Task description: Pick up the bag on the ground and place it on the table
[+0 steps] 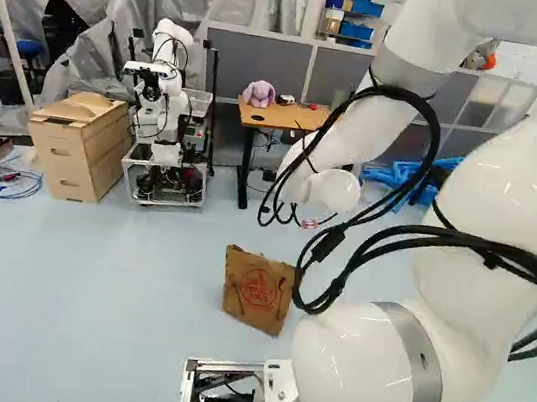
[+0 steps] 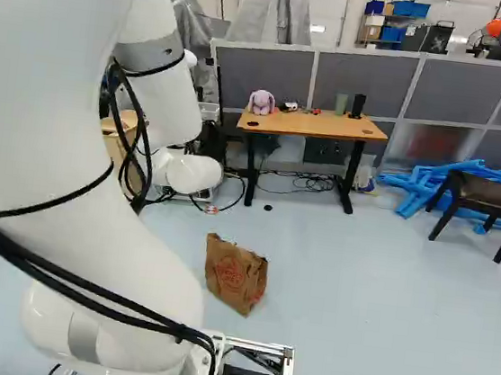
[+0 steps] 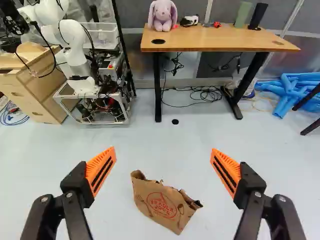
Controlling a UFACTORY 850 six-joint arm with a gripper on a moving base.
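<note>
Currently, the bag (image 3: 162,202) is on the floor (image 2: 362,318), on the robot's side of the table (image 2: 303,126) and well apart from it. The bag is brown paper, with a crumpled, uneven top edge and a red circular print on the face toward the wrist camera.

Gripper (image 3: 164,151) status: fingers spread wide apart, with nothing clamped between the orange pads (image 3: 101,171). In the wrist view, the bag appears in the gap between the fingers, touching neither. The table is farther ahead of the gripper than the bag.

Arm (image 1: 355,366) status: bent, with black cables (image 1: 445,238) looped along its links.

Reference positions, taken from the table as seen by the robot:
- On top: a plush rabbit (image 2: 262,105) at the left end; a green block (image 2: 341,104) and a black upright object (image 2: 358,106) toward the right end.
- Beneath: dark cables (image 3: 205,93) on the floor, between the table legs.
- Left: another robot (image 1: 166,95) on a metal-framed cart (image 1: 161,203); farther left, a wooden drawer box (image 1: 69,146).
- Right: blue tubes (image 3: 287,95) in a pile, with a dark chair (image 2: 489,198) nearby.
- Behind: a gray partition (image 2: 357,82).
</note>
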